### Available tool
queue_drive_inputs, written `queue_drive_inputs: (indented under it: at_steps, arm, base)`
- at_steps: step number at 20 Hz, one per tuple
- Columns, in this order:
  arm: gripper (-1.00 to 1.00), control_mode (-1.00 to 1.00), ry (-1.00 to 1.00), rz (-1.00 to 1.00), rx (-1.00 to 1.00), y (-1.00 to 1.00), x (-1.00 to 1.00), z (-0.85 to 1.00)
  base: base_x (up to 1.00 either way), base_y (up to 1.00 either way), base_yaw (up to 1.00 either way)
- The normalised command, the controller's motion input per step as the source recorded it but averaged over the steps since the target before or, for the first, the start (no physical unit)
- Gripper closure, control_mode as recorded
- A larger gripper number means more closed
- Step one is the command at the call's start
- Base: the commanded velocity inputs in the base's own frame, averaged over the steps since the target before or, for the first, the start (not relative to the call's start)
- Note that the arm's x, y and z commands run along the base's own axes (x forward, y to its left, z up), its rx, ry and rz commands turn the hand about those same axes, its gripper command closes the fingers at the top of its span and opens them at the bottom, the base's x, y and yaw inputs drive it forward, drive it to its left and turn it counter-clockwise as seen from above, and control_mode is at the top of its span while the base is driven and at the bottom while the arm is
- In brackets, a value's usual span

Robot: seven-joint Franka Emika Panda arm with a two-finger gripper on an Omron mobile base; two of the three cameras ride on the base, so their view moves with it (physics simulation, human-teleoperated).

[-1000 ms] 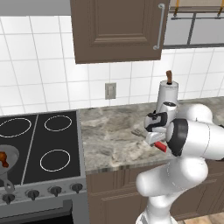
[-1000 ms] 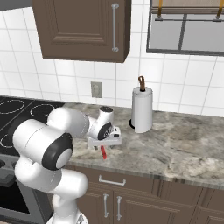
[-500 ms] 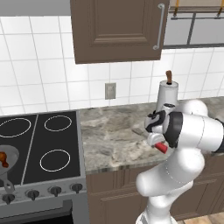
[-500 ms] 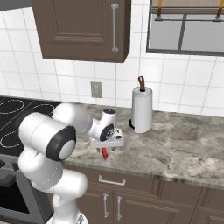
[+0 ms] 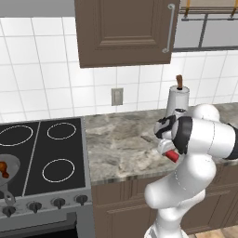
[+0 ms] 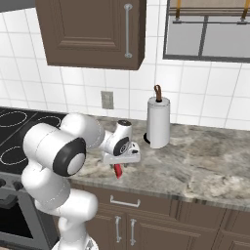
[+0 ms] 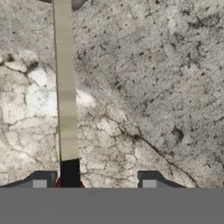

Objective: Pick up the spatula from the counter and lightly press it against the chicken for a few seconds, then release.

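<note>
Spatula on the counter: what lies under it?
The stone counter lies under the spatula. Its red handle end sticks out from under the gripper.

The paper towel roll point(image 6: 158, 122) stands on the counter point(image 5: 121, 144), close to the back wall. On that wall, left of the roll, sits the outlet point(image 5: 117, 96). The cabinet point(image 5: 123, 32) hangs up and left of the roll, and the window point(image 6: 210, 29) is above and to the right. In front of the roll and a little left, the spatula point(image 7: 64, 87) lies flat on the counter, handle end toward the front edge. The gripper point(image 7: 96, 181) sits over that end, the handle between its fingertips and just beside one. Far left of the roll, past the counter's end, is the stove point(image 5: 42, 153). At its far-left side is a pan point(image 5: 11, 162) with the chicken point(image 5: 3, 168) in it.
</note>
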Motion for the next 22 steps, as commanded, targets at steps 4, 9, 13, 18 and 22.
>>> queue_drive_inputs:
  at_steps: [4, 9, 13, 18, 22]
  arm:
    - [1.0, -1.0, -0.02, 0.01, 0.0, 0.0, -0.2, 0.0]
    - [1.0, -1.0, -0.04, 0.0, 0.0, 0.0, -0.27, 0.04]
    - [1.0, -1.0, -0.03, 0.0, 0.02, 0.0, -0.29, 0.15]
    - [1.0, -1.0, 0.01, 0.0, 0.04, 0.0, -0.25, 0.31]
    - [1.0, -1.0, 0.09, 0.0, 0.07, 0.0, -0.21, 0.46]
  base:
    - [0.0, 0.0, 0.0]
    - [0.0, 0.0, 0.0]
    - [0.0, 0.0, 0.0]
    - [0.0, 0.0, 0.0]
    - [0.0, 0.0, 0.0]
